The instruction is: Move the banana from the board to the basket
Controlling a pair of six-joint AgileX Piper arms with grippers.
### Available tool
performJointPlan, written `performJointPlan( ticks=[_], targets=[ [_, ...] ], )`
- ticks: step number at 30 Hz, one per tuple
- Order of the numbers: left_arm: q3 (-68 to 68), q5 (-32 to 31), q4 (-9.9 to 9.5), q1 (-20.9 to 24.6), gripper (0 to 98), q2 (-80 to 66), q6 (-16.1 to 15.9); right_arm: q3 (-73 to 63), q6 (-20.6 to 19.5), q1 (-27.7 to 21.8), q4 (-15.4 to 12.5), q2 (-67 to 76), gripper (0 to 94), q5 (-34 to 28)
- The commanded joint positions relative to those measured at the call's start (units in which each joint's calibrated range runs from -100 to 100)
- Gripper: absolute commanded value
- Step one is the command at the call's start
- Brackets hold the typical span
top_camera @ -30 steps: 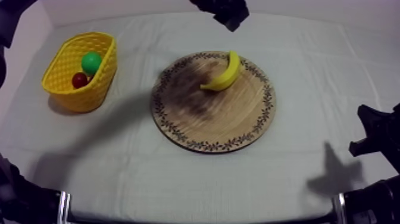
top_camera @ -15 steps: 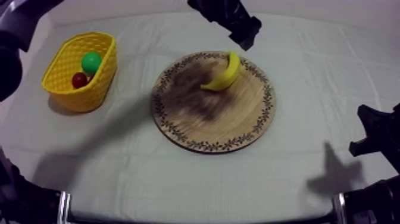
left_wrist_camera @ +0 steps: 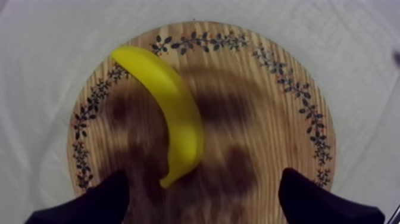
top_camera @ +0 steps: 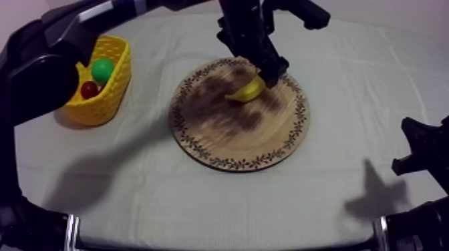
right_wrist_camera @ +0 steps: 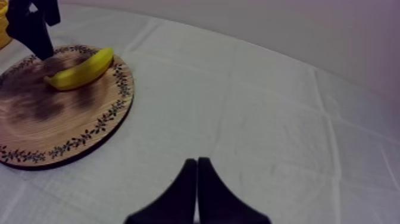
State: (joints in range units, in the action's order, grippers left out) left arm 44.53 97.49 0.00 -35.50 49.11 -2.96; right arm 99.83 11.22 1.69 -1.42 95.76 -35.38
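left claw [left_wrist_camera: 202, 192] spread over banana [left_wrist_camera: 177, 116] | basket [top_camera: 101, 107]: green ball [top_camera: 102, 69], small red fruit [top_camera: 89, 89]

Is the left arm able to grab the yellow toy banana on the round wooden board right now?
Probably yes. The left end effector hangs open over the curved yellow toy banana on the patterned round wooden board, with nothing between them.

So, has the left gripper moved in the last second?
Yes. In the top view the left gripper has come from beyond the far rim of the wooden board down over the banana on it.
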Motion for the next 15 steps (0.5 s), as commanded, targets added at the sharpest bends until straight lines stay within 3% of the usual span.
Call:
performJointPlan(
  ticks=[1,15],
  targets=[
    [1.10,0.20,0.15,-0.04,95.5,1.66,-0.09,0.05,-0.01,0.00,-0.02,0.00,0.2,-0.03],
    [11.12,2.21,1.17,0.55,94.6,11.72,-0.26,0.05,-0.01,0.00,-0.02,0.00,0.2,-0.03]
  ],
)
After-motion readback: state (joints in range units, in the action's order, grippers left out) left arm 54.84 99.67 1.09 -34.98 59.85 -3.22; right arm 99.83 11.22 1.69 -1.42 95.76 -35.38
